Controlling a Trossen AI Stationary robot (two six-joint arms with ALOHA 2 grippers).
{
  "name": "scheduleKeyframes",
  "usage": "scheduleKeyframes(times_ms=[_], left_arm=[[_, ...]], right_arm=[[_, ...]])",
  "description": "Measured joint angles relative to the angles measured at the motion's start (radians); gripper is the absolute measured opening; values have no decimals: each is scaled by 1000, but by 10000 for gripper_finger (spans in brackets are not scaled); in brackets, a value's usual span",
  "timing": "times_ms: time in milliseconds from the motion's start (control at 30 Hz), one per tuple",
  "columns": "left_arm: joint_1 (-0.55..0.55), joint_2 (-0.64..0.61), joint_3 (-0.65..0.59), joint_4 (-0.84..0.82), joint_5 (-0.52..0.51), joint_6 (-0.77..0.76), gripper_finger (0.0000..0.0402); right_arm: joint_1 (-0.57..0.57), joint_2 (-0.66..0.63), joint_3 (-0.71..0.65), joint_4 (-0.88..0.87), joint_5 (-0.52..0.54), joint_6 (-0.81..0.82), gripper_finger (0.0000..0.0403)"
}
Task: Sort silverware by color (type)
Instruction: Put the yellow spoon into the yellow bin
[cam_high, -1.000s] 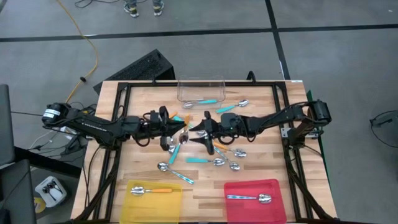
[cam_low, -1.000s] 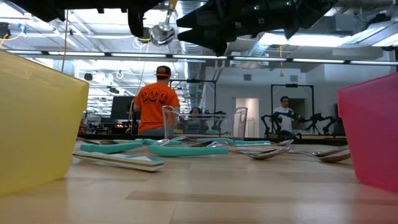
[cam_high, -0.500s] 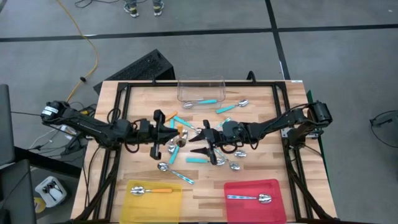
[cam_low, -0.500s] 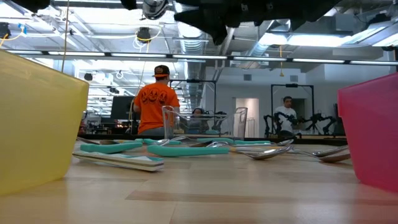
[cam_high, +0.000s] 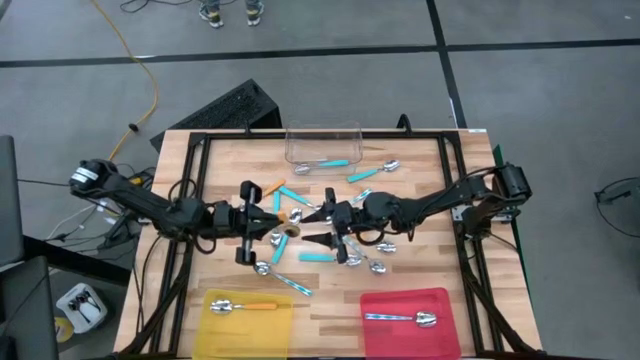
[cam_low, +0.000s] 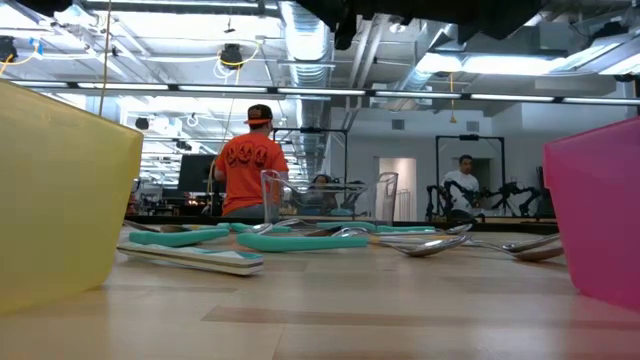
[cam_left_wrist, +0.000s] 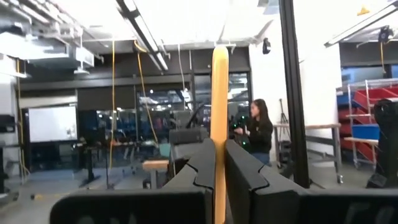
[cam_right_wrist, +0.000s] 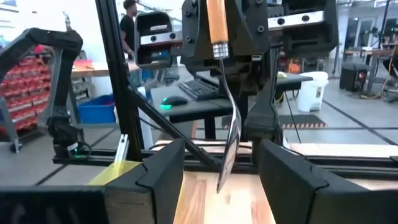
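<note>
Sorting, carrying step: the left gripper (cam_high: 268, 222), clamped on an orange-handled spoon (cam_left_wrist: 219, 118), hangs above mid-table. The right gripper (cam_high: 318, 226) faces it, fingers apart and empty. Next, the spoon likely goes to the right gripper.

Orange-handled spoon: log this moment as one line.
left gripper: shut on orange-handled spoon, raised mid-table | right gripper: jaws open, facing the spoon, empty | yellow tray: one orange spoon inside

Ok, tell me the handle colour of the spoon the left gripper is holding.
Orange. The spoon clamped in the left gripper shows it best in the left wrist view.
</note>
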Motion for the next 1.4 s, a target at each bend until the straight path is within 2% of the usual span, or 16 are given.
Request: scheduleKeyframes(times_ms=[300, 633, 700, 1000, 1233, 1400], left_arm=[[0, 15, 0, 25, 0, 11, 2], [0, 23, -1, 51, 3, 11, 2], [0, 23, -1, 51, 4, 11, 2], [0, 23, -1, 77, 9, 18, 1], [1, 23, -1, 79, 10, 19, 0], [1, 23, -1, 87, 9, 19, 0]], right_arm=[[5, 46, 19, 76, 5, 1, 220], [5, 45, 108, -81, 9, -28, 217], [7, 46, 108, -91, 34, -36, 204], [-3, 46, 108, -102, 30, -37, 95], [-3, 46, 108, -111, 26, -38, 30], [-3, 46, 108, -124, 27, -36, 18]])
